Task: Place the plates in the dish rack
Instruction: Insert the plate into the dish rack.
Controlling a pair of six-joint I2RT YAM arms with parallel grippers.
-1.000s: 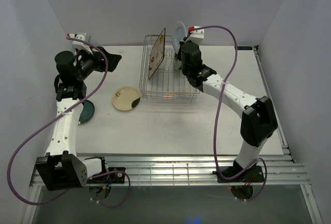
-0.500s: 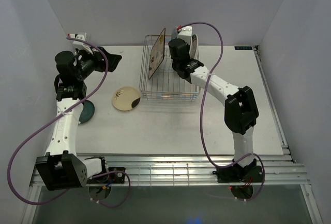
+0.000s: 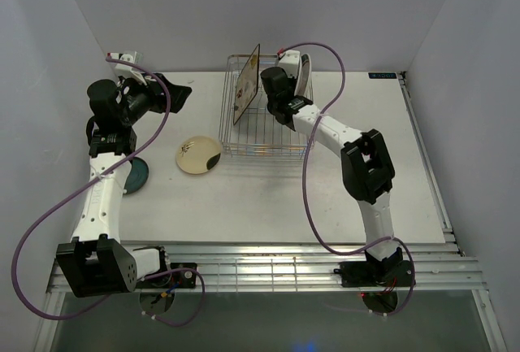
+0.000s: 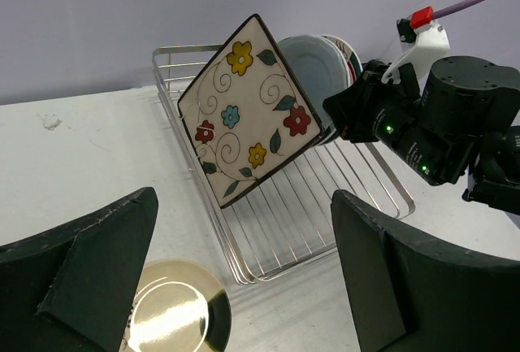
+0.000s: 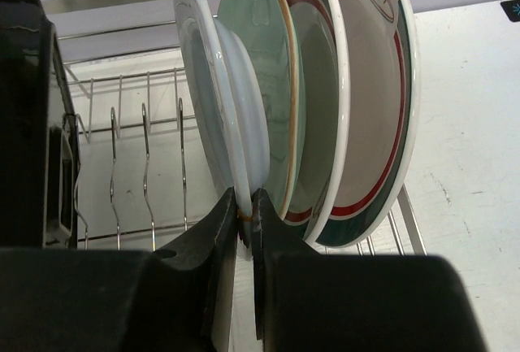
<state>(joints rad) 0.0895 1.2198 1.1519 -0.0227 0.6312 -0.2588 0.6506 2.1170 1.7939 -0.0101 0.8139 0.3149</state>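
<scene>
Right gripper leftward, plate between jaws

No legible text in any view. Small dark label strip at the desk's far right edge shows teal marks, too small to read. Square floral plate carries painted flowers and scrolls. Dark mark on the cream plate can't be made out as lettering.

left claw raised, spread wide | right claw extended, pinched shut
</scene>
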